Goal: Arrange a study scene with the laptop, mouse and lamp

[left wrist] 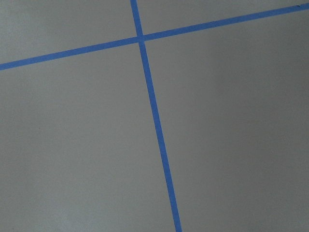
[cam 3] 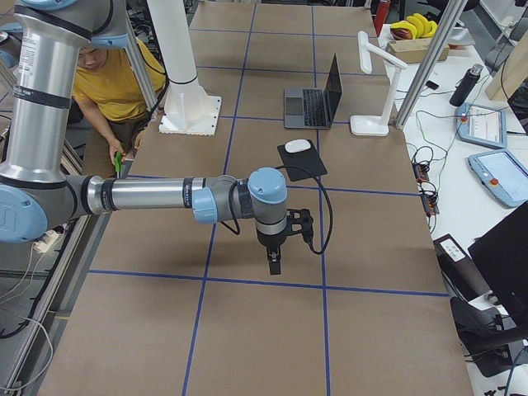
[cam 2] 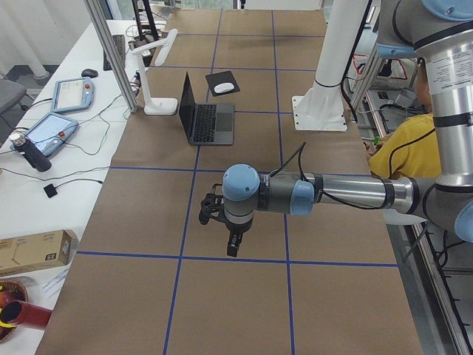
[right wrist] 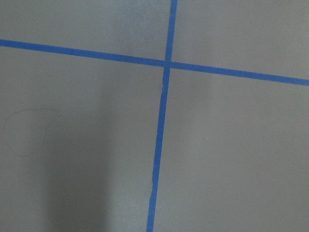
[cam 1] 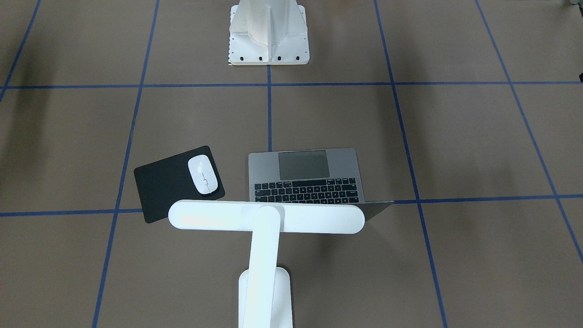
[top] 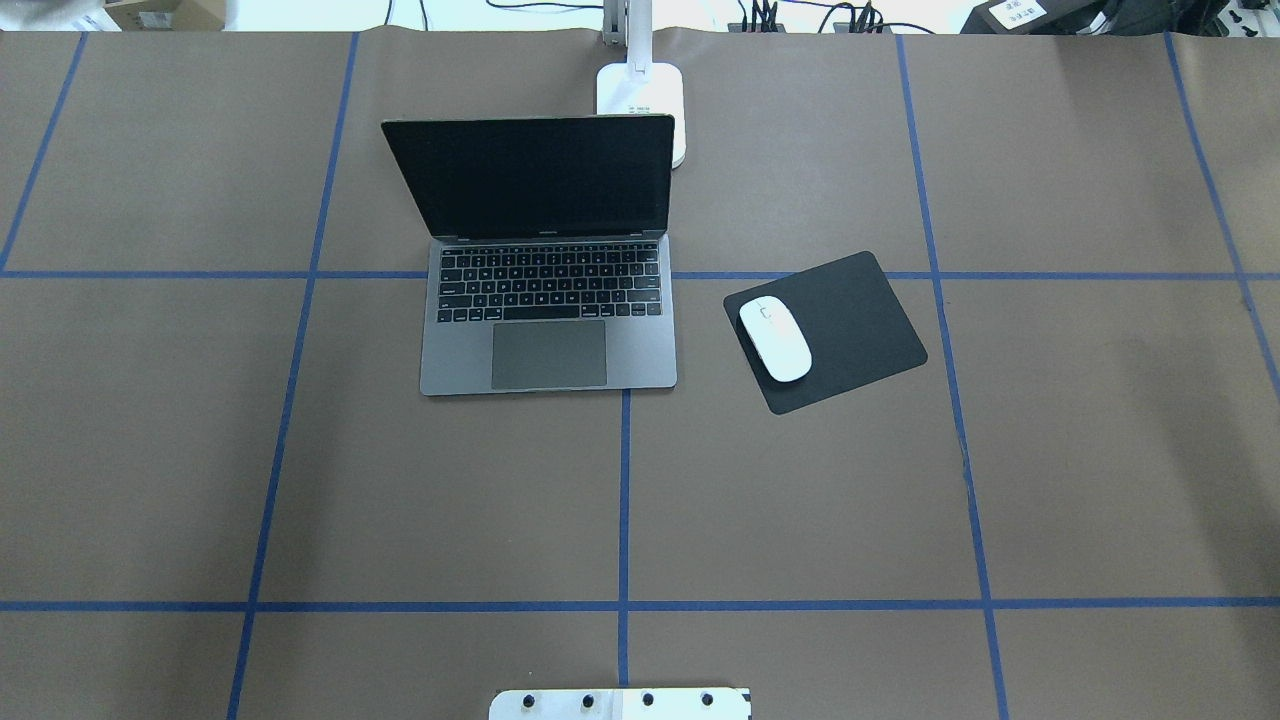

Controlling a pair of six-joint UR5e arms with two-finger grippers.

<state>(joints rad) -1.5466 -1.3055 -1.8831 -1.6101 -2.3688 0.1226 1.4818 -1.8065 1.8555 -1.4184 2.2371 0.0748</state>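
Brown paper ruled into big squares by blue tape covers the table (top: 200, 450) from end to end. From the left end view, the left arm (cam 2: 347, 194) reaches out low and level over the near squares. From the right end view, the right arm (cam 3: 148, 196) does the same at the other end, and both are well apart from the study things. A white flared pedestal (cam 1: 268, 41) is bolted to the table on the robot's side, and a person in a yellow shirt (cam 3: 124, 82) sits behind it.

The laptop (top: 548, 270) stands open left of centre, its dark screen and trackpad towards the robot. The lamp (cam 1: 266, 217) stands just behind the lid at the far edge, its bar head lying across above the lid's top edge. A flat black mat (top: 860, 320) lies askew to the right of the laptop, near it but not touching.

The left gripper (cam 2: 232, 245) and the right gripper (cam 3: 274, 264) both point down over bare paper; whether their jaws are apart or together cannot be told. The mouse (top: 775, 338) rests on the mat, on the part nearest the laptop.
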